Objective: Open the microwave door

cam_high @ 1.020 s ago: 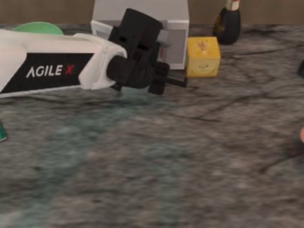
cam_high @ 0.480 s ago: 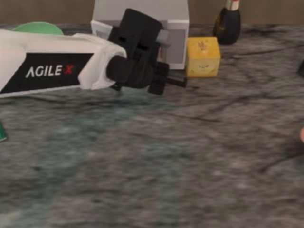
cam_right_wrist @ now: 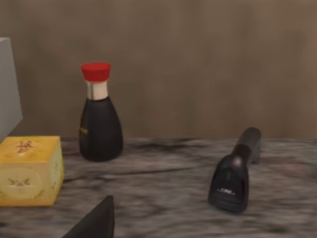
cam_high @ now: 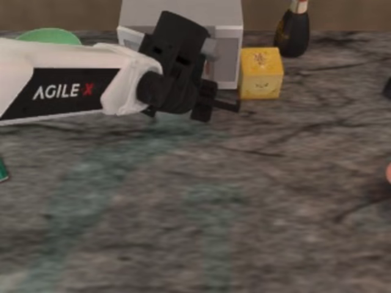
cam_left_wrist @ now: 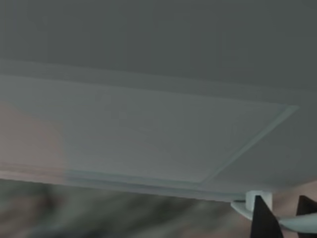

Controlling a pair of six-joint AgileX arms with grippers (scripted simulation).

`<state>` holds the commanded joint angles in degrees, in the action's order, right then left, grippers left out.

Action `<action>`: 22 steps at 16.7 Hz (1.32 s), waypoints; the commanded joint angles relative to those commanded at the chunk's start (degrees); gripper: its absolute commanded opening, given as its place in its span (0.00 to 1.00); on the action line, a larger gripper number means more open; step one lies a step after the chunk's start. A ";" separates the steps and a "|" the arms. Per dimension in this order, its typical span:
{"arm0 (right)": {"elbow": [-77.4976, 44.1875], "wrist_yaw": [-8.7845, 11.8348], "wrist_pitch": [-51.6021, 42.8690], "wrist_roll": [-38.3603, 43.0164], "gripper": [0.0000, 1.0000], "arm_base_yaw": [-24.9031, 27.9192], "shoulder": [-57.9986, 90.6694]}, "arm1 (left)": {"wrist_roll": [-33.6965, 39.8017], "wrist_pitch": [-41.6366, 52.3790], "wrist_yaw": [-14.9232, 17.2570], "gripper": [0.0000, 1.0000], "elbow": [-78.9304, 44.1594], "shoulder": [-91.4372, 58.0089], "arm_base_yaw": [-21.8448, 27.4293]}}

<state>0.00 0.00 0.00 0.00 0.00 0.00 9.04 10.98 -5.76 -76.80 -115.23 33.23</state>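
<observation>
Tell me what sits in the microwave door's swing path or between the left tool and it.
Nothing visible separates the left tool from the microwave door; it is right at the door's front. The yellow cube stands beside the microwave, on its right, near the front corner, and might block a wide swing. The right arm is out of the top view.

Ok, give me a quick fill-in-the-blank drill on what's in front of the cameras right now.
1. The left pincer is up against the front of the ____.
2. The cube standing right of the microwave is coloured ____.
3. The dark bottle behind the cube has a ____ cap.
4. In the right wrist view, a black handheld ____ lies on the table.

Missing words: microwave; yellow; red; scanner
</observation>
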 joint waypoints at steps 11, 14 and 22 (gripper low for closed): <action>0.00 0.00 0.00 0.00 1.00 0.00 0.00 | -3.26 -1.18 2.80 0.00 2.75 1.88 -1.01; 0.00 0.00 0.00 0.00 1.00 0.00 0.00 | -3.36 -1.19 2.86 0.00 2.84 1.90 -1.05; 0.00 0.00 0.00 0.00 1.00 0.00 0.00 | -3.36 -1.19 2.86 0.00 2.84 1.90 -1.05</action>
<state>0.00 0.00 0.00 0.00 0.00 0.00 5.68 9.79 -2.90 -73.96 -113.34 32.18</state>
